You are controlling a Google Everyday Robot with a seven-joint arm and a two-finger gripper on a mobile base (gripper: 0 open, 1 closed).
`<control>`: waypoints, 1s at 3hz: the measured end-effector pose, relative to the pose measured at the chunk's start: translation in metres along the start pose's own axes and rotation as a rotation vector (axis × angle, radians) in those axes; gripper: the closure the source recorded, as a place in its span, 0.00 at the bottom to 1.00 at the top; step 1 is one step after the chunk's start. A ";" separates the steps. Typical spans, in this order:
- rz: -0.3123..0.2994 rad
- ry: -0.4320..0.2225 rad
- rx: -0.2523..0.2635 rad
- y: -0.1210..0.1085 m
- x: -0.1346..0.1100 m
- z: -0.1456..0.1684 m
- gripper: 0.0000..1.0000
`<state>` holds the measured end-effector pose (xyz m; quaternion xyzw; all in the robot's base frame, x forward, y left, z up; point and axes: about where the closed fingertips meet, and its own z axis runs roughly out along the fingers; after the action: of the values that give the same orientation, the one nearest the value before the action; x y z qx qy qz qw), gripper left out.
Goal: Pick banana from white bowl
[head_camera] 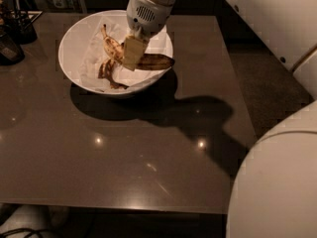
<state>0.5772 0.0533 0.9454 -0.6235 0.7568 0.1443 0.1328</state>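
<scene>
Blotched banana (pixel 154 62) is clamped by the tool (pixel 132 56) over the glossy white bowl (pixel 74 38).
Crumpled white paper (pixel 94 58) is seen lining it.

We see a dark glossy worktop (pixel 124 152) carrying the white bowl (pixel 69 58) at upper centre-left and dark containers (pixel 9 51) at the upper-left edge; the claw (pixel 132 56) hangs over the bowl.

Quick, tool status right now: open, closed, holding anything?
Tool: lifted over the white bowl, right at the bend of the banana. Open, closed or gripping: closed and gripping the banana.
</scene>
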 end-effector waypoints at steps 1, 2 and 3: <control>-0.016 -0.014 -0.025 0.011 -0.003 0.005 1.00; -0.057 -0.037 -0.060 0.039 -0.009 0.008 1.00; -0.066 -0.031 -0.081 0.072 -0.009 0.008 1.00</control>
<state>0.5083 0.0778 0.9455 -0.6509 0.7271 0.1800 0.1237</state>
